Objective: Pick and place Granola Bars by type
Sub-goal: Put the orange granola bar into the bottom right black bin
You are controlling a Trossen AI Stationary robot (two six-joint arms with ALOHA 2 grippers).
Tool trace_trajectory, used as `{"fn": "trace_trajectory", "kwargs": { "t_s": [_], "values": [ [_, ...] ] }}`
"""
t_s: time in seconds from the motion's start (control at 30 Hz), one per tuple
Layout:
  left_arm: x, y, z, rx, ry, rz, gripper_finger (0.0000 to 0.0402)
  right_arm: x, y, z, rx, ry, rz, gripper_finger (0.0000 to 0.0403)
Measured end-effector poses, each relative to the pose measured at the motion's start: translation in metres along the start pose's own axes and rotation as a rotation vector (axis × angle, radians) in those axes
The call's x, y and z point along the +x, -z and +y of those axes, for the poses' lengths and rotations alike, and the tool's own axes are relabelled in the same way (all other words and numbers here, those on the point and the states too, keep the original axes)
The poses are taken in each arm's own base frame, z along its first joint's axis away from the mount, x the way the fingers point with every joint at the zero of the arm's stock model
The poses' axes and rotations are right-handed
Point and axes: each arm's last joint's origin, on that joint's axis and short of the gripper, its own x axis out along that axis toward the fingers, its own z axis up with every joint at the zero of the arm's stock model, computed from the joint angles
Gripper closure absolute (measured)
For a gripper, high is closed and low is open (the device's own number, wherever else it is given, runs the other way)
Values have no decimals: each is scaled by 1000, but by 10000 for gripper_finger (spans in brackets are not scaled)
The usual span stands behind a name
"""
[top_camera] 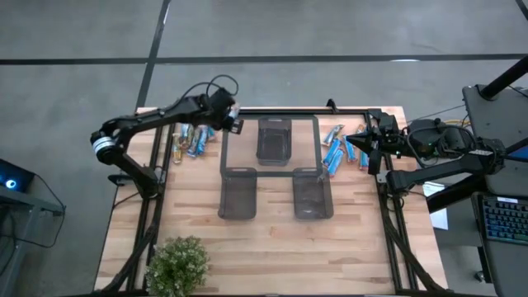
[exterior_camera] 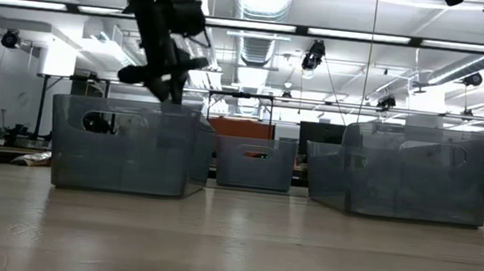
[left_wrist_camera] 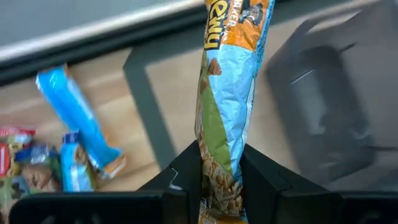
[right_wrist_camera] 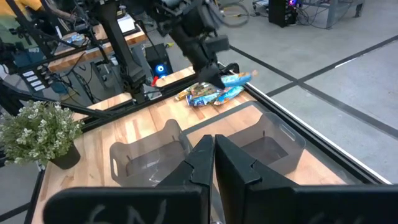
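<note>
Where the pale wooden plank tabletop (top_camera: 272,239) spreads beneath me, it carries three dark translucent rectangular bins: one bin at the far middle (top_camera: 274,140), a near-left bin (top_camera: 238,192) and a near-right bin (top_camera: 313,196). A small potted plant with grey-green leaves (top_camera: 176,264) stands at the near left edge of the tabletop.

My left arm reaches over the far left part of the tabletop, and my left gripper (top_camera: 232,122) hangs in the air just left of the far middle bin; in the low view it shows above the left-hand bin (exterior_camera: 125,145). My left gripper (left_wrist_camera: 222,177) is pinching one slim foil-wrapped granola bar, light blue with orange and green print (left_wrist_camera: 229,93), clamped at one end between the two dark fingers (left_wrist_camera: 268,180), the rest of the bar projecting forward past them.

My right arm waits over the far right edge of the tabletop, its right gripper (top_camera: 363,142) with fingers pressed together and holding nothing; in the right wrist view the two dark fingers (right_wrist_camera: 198,163) meet with no gap.

A loose group of foil-wrapped bars, blue and brownish-gold (top_camera: 188,140), lies on the tabletop at far left, just on the near side of my left arm. A second group of bright blue bars (top_camera: 335,153) lies at far right, between the far middle bin and my right gripper.
</note>
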Motion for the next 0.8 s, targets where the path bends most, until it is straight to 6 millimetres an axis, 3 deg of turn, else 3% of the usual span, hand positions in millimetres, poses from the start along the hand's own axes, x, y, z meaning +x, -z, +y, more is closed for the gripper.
{"fn": "trace_trajectory", "kwargs": {
  "t_s": [0.17,0.37,0.8],
  "values": [
    [-23,-17,-16,1,91,-64,331,0,0,0,0,0,0,394],
    [-43,-23,-33,21,158,-110,331,0,0,0,0,0,0,394],
    [-59,1,-73,83,348,-48,330,0,0,0,-1,0,0,394]
  ]
}}
